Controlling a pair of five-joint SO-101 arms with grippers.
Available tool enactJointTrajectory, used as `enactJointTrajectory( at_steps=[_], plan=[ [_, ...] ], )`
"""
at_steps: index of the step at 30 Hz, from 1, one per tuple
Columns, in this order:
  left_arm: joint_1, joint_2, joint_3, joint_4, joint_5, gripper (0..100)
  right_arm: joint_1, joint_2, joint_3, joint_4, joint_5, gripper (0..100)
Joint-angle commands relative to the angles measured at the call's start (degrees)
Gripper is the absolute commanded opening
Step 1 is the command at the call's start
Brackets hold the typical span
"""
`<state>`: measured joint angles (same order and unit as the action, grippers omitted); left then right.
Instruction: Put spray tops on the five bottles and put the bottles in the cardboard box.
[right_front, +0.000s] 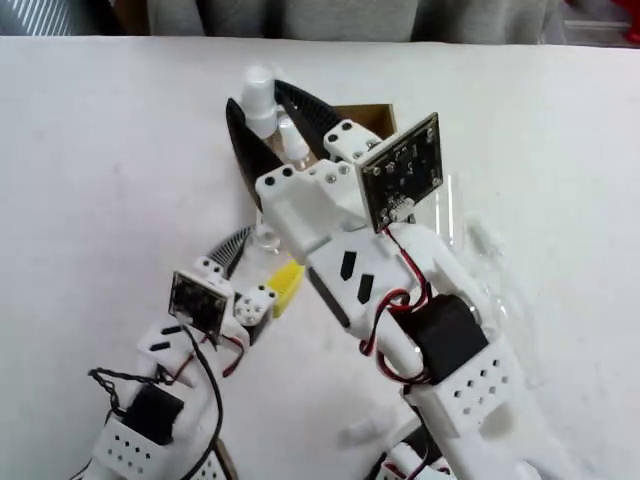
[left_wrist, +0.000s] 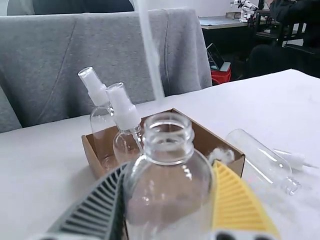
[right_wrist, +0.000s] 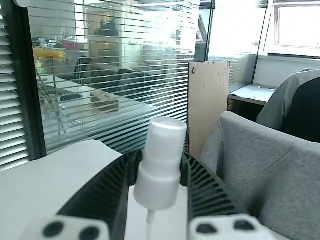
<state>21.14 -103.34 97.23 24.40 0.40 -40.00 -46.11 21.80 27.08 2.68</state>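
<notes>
From above, my right claw pinches a white spray top over the cardboard box, which sits toward the far edge of the tabletop. My left claw grips a clear bottle just on the near side of that box. In my left wrist view the clear bottle, uncapped, stands upright between my grey and yellow fingers; two capped bottles stand in the cardboard box behind it, and a lying bottle rests on the tabletop beside the box. In my right wrist view the spray top is squeezed between my black ribbed fingers, its thin tube hanging down.
</notes>
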Motion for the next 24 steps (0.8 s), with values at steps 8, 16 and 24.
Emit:
enactJointTrajectory(
  at_steps=[8,16,24],
  plan=[
    [0.7,-1.3,-0.3,1.1,-0.5,2,0.0,-0.6,2.0,-4.0,-0.3,1.6],
    [0.7,-1.3,-0.3,1.1,-0.5,2,2.0,-1.0,4.0,-3.9,-0.3,1.6],
    [0.7,-1.3,-0.3,1.1,-0.5,2,1.9,-8.6,11.6,-4.4,0.0,1.6]
  ],
)
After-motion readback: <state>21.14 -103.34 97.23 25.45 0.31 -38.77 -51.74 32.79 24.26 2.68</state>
